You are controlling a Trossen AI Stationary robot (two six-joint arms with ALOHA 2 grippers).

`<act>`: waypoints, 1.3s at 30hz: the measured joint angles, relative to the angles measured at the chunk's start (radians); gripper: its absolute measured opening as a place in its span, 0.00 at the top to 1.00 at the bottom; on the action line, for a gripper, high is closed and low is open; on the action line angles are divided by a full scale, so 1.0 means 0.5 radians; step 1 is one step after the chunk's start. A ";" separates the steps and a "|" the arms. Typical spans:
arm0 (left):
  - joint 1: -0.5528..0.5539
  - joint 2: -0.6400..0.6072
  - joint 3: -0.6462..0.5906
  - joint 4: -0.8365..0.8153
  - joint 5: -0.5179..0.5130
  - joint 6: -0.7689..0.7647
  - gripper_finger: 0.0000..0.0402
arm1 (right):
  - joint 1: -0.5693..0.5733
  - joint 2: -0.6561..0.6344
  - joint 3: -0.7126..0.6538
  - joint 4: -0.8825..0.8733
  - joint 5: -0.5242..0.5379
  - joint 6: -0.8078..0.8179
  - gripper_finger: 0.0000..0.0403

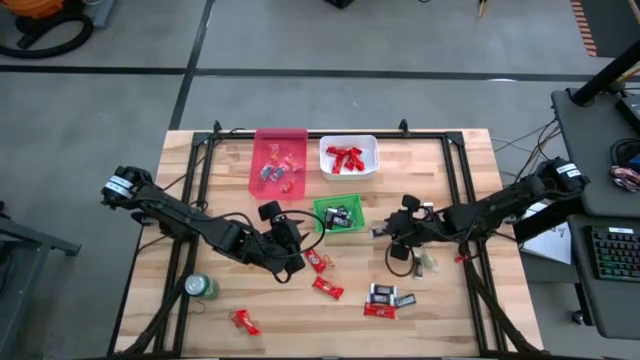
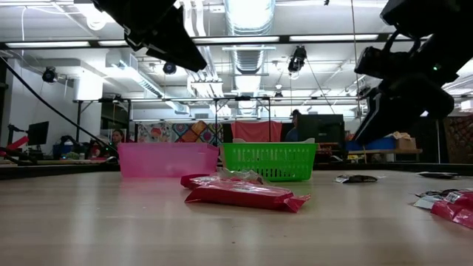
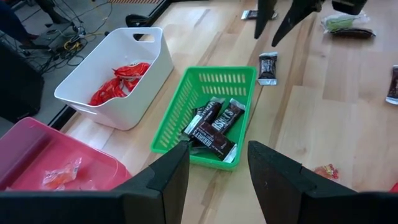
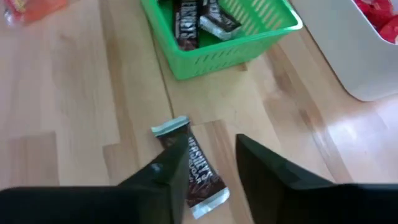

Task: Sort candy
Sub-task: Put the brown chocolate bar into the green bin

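Note:
Dark wrapped candy lies in the green bin [image 1: 340,214] [image 3: 214,127], red candy in the white bin [image 1: 348,157] [image 3: 121,81], and mixed pieces in the pink bin [image 1: 278,160]. One dark candy [image 4: 198,173] [image 3: 268,67] lies flat on the table just right of the green bin. My right gripper [image 1: 386,232] [image 4: 208,168] hovers open over it, its fingers on either side, apart from it. My left gripper [image 1: 296,245] [image 3: 217,174] is open and empty, just left of the green bin and pointing at it.
Loose red candies [image 1: 318,262] [image 1: 328,289] [image 1: 243,321] [image 2: 244,194] and dark ones [image 1: 392,295] lie on the near half of the table. A green can [image 1: 201,287] stands near the front left. A greenish wrapper [image 1: 427,262] lies under the right arm.

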 joint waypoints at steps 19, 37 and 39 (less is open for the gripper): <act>0.000 0.000 0.000 0.079 0.001 0.069 0.63 | -0.063 0.000 -0.506 1.079 -0.141 -0.401 0.47; 0.000 0.000 0.000 0.217 0.001 0.105 0.63 | -0.211 0.401 -0.699 1.919 -0.336 -0.715 0.47; 0.000 0.000 0.000 0.218 0.001 0.105 0.63 | -0.211 0.500 -0.699 2.031 -0.346 -0.740 0.47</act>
